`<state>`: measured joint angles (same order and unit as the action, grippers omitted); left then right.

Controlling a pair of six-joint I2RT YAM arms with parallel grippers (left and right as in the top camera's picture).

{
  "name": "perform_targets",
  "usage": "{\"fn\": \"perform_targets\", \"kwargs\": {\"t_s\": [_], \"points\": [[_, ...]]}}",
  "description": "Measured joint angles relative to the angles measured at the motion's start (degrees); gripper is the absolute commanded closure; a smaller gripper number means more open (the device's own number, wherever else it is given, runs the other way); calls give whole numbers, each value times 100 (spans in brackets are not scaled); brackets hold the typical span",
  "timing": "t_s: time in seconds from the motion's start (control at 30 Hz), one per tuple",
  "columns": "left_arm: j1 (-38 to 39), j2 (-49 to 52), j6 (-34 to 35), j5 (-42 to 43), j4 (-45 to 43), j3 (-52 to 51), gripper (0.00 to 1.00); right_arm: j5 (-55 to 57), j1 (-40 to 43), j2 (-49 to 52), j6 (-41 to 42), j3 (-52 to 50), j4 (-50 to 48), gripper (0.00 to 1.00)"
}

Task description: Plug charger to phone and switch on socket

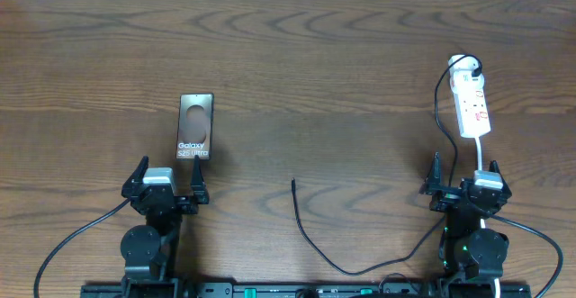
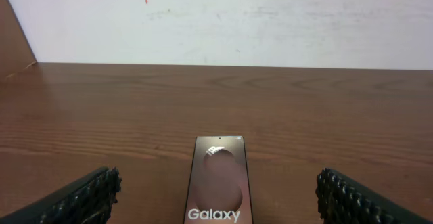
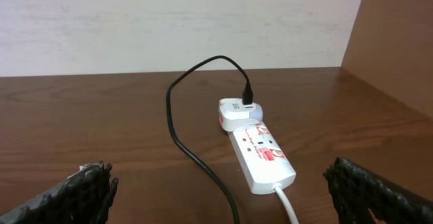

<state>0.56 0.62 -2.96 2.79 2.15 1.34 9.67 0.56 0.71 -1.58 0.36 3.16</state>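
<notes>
The phone [image 1: 194, 125] lies flat on the wooden table at left centre, face up with "Galaxy S25 Ultra" lettering; it also shows in the left wrist view [image 2: 218, 180]. My left gripper [image 1: 167, 179] is open and empty just in front of it [image 2: 216, 204]. The socket [image 1: 471, 103], a white power strip with red marks, lies at right, with a white plug head at its far end [image 3: 237, 114]. The charger cable [image 1: 315, 244] runs from that plug head down across the table to its loose plug tip [image 1: 293, 183]. My right gripper [image 1: 465, 179] is open and empty in front of the socket [image 3: 260, 151].
The strip's white cord [image 3: 287, 204] runs back toward my right arm. A pale wall stands behind the table's far edge [image 2: 216, 21]. The black cable [image 3: 196, 153] loops left of the strip.
</notes>
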Motion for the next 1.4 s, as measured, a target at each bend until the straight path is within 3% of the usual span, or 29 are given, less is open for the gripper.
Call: {"fn": "perform_targets", "kwargs": {"t_s": [0.7,1.13,1.4], "points": [[0,385,280,2,382,315,5,-4,0,0,0,0,2,1],[0,3869,282,2,1462,3084,5,-22,0,0,-17,0,2,1],[0,6295,282,2,3169,5539,5,-20,0,-2,-17,2,4,1]]}}
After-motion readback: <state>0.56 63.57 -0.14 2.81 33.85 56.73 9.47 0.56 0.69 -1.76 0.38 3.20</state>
